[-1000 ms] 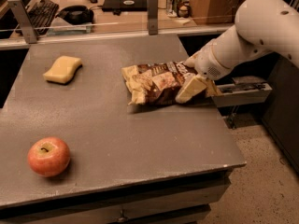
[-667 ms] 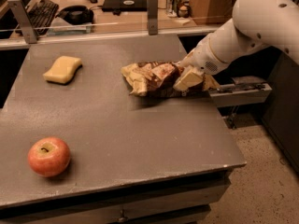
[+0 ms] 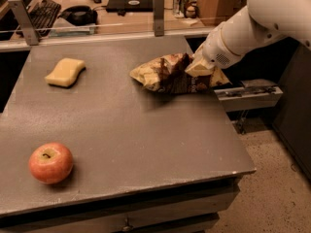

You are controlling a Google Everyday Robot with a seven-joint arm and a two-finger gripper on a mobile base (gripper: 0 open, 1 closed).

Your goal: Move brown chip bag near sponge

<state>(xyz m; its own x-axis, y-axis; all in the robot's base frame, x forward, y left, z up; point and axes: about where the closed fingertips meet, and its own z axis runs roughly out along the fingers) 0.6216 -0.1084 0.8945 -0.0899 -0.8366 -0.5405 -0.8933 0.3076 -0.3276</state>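
A flat grey table (image 3: pixel 146 140) fills most of the view. Nearest the camera, at its front-left, sits a round red-yellow apple (image 3: pixel 51 162), well apart from everything else. Farther back and to the right, the crinkly dark-brown foil brown chip bag (image 3: pixel 163 73) with tan-yellow ends hangs just above the tabletop near the right edge, casting a shadow under it. The tan two-finger gripper (image 3: pixel 198 70) looks clamped on the bag's right end. At about the same depth on the left lies the small pale-yellow soft sponge (image 3: pixel 65 72), with bare table between it and the bag. Behind the table a wooden desk (image 3: pixel 146 21) carries a black keyboard (image 3: pixel 43 11). The main risk, as I judge it, is the hold: only one end of slippery foil is pinched, so the free end droops and could catch on the surface and twist the bag out of the grip, or the foil could slide free during a quick sweep to the left. A low, long pass could also shove the sponge instead of stopping beside it. The white arm (image 3: pixel 243 30) enters from the upper right and slopes down and leftward, with its wrist angled toward the table over the right edge.
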